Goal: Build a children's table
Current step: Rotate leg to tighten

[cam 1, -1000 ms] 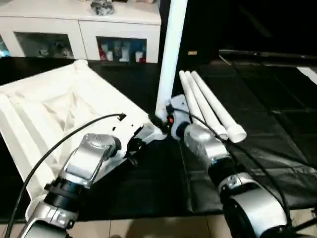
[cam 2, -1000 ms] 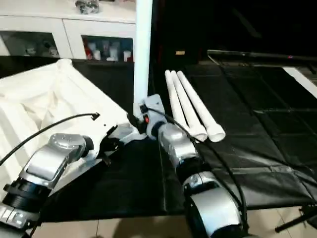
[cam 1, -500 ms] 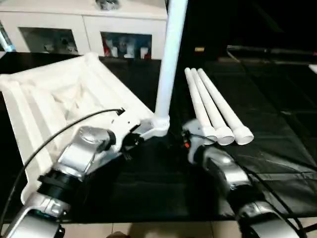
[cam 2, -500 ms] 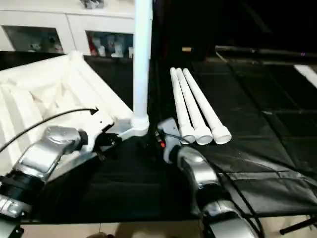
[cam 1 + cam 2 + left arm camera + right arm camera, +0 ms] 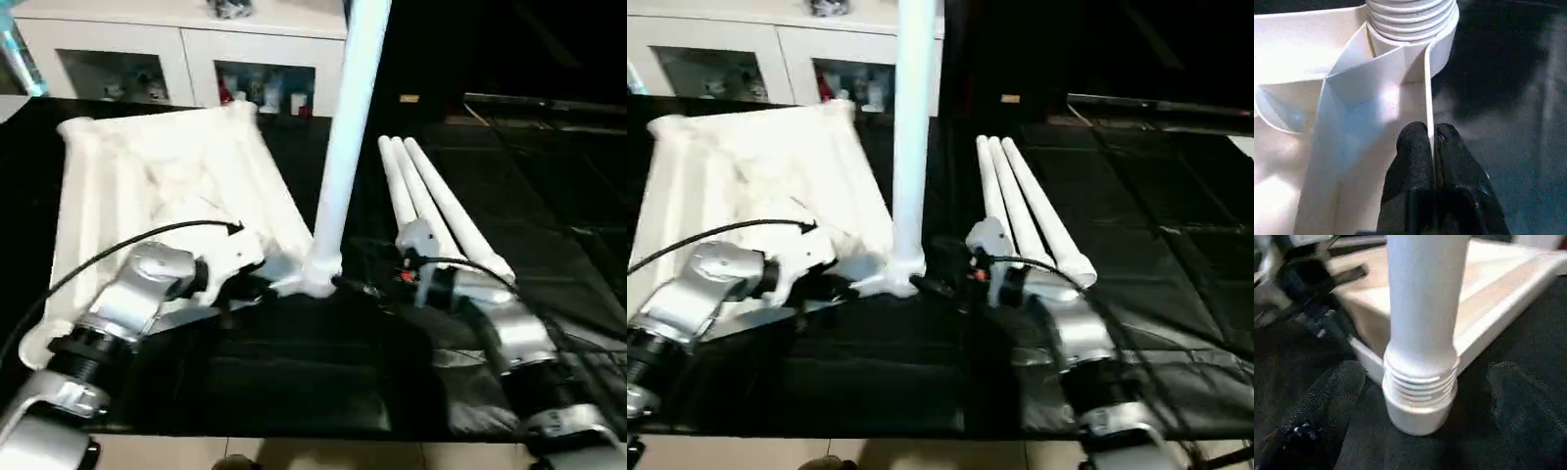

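Pinching tabletop (image 5: pixel 157 186) rim, left tool (image 5: pixel 1431 147); right tool (image 5: pixel 1420 396) spread, flanking upright leg (image 5: pixel 348 137).

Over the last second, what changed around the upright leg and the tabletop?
The right gripper let go of the upright leg and drew back; its jaws now stand open either side of the threaded base. The tabletop swung round, its near corner socket and leg moving with it. The left gripper kept its jaws shut on the tabletop's rim. The three loose legs stayed on the mat.
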